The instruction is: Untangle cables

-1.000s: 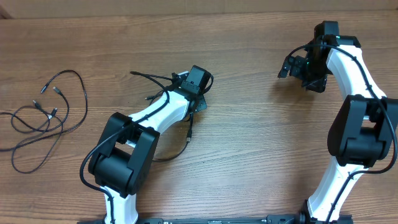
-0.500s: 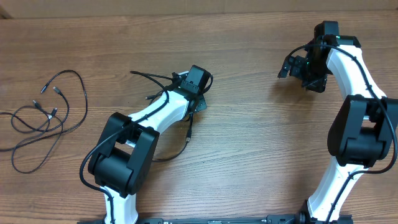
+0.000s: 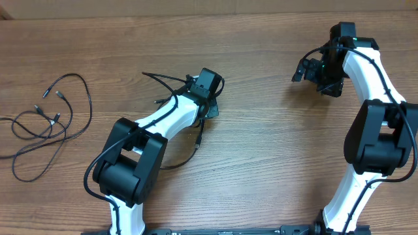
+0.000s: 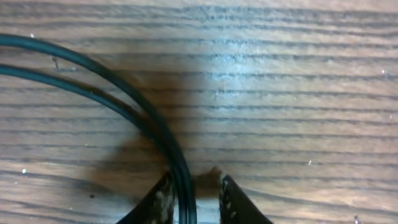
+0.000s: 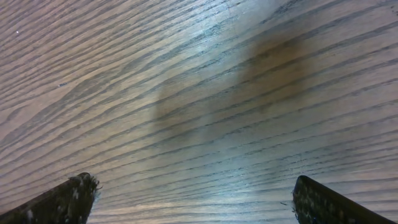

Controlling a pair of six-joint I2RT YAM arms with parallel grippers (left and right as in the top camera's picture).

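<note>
**Cables [image 3: 89, 104] in two places on the worktop [image 3: 274, 163]**

A loose bundle [image 3: 40, 119] of thin black cords lies near the left edge of the worktop. Its open loops cross each other, and small grey plug tips [image 3: 59, 94] show at some ends. One more cable [image 3: 163, 81] lies near the middle, well apart from the bundle. It runs under the left gripper [image 4: 194, 198], and one of its ends, with a plug [image 3: 198, 143], points toward the near edge beside the left arm [image 3: 163, 121].

In the left wrist view two strands of this cable curve over the wood and come together between the fingers [image 4: 233, 200]. The fingers stand a little apart. The cable touches one finger, and a strip of wood shows between it and the other finger, so it is not pinched.

The right gripper [image 5: 196, 205] hangs over the wood near the far right corner, its fingers spread wide and holding nothing.
</note>
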